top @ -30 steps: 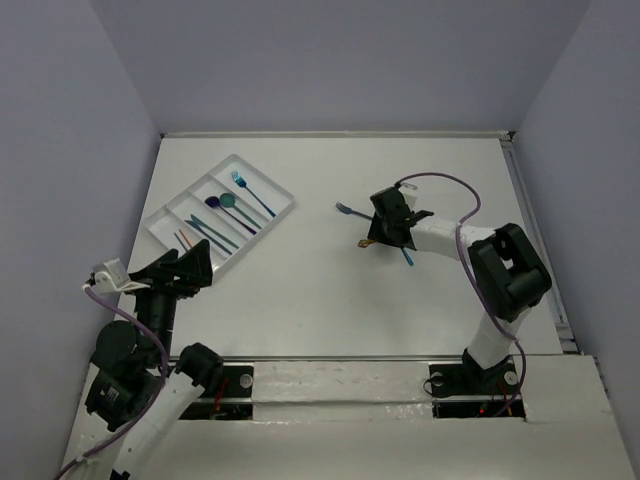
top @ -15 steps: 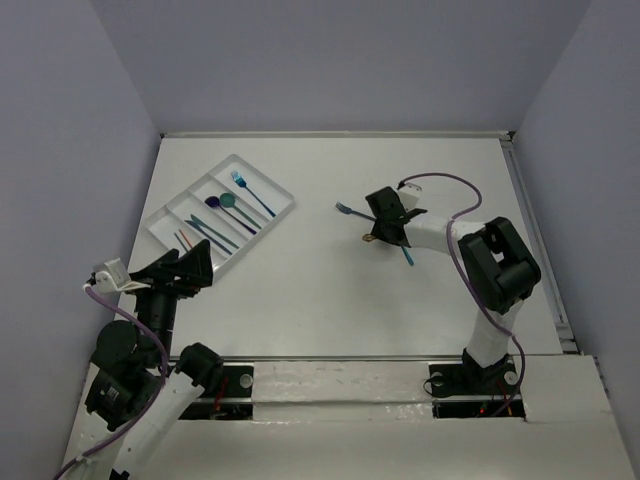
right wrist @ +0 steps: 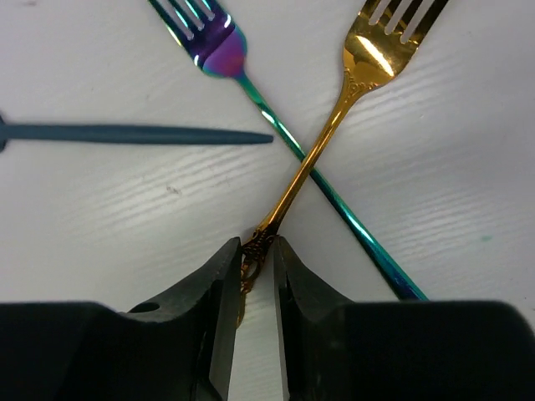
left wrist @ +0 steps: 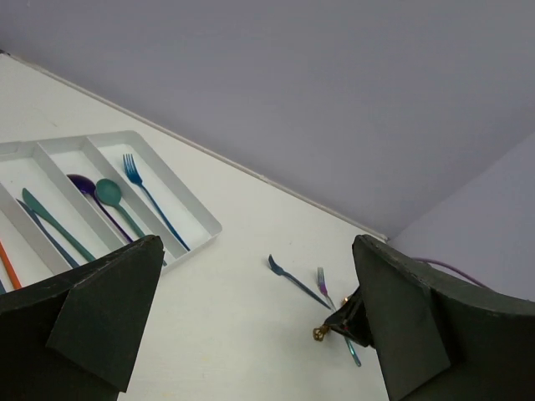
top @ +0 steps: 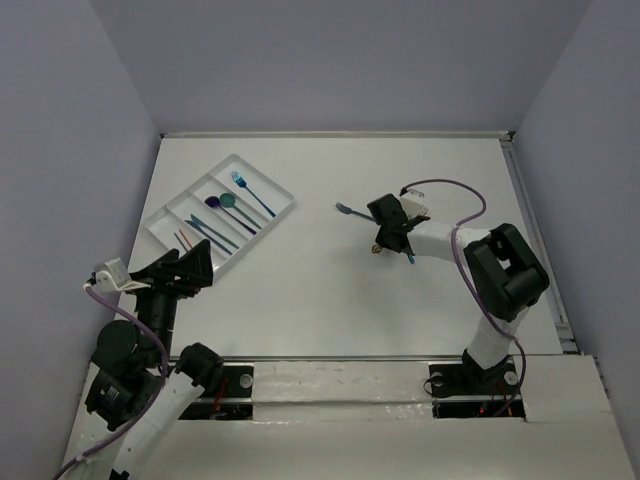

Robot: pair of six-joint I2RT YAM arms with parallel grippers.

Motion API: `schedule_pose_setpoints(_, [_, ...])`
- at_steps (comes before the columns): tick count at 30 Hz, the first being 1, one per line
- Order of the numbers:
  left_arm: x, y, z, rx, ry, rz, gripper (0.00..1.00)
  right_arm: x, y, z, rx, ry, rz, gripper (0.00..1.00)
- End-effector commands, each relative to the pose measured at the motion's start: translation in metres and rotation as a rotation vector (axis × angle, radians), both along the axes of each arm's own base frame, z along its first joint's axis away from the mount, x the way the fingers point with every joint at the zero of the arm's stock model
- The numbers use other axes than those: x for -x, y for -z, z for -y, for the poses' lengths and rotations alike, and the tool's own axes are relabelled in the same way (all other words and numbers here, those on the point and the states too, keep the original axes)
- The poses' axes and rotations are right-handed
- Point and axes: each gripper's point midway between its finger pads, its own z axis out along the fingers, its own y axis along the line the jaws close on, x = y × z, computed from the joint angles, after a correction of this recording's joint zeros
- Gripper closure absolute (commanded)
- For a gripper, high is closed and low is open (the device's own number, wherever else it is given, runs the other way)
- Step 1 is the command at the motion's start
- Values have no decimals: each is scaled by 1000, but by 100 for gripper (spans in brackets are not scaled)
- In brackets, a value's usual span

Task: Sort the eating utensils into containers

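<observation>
My right gripper [top: 384, 239] is low on the table at centre right, shut on the ornate end of a gold fork [right wrist: 334, 125]. In the right wrist view the fork's handle sits pinched between the fingertips [right wrist: 226, 259]. It lies across an iridescent purple-teal fork [right wrist: 219, 52], with a navy utensil [right wrist: 134, 134] to the left. The white cutlery tray [top: 265, 181] at far left holds a blue fork [left wrist: 146, 196], a teal spoon [left wrist: 109, 192], a purple spoon [left wrist: 81, 181] and several other pieces. My left gripper [top: 190, 262] is open and empty, just near of the tray.
The navy utensil [top: 350, 211] lies just left of the right gripper, and the iridescent fork's teal handle [top: 408, 257] pokes out in front of it. A purple cable [top: 450, 190] loops over the right arm. Walls close the table on three sides.
The right gripper has dropped and shifted slightly toward me over the crossed forks and has closed on the gold fork's handle. The left arm has not moved.
</observation>
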Motion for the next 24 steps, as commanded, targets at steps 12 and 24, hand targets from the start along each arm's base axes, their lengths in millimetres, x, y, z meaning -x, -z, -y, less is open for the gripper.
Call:
schedule_pose_setpoints(12, [-4, -4, 6, 0, 18, 13, 1, 76, -5, -9, 44, -195, -78, 59])
schedule_pose_setpoints(24, [-5, -3, 8, -1, 23, 10, 1, 45, -6, -3, 98, -160, -69, 44])
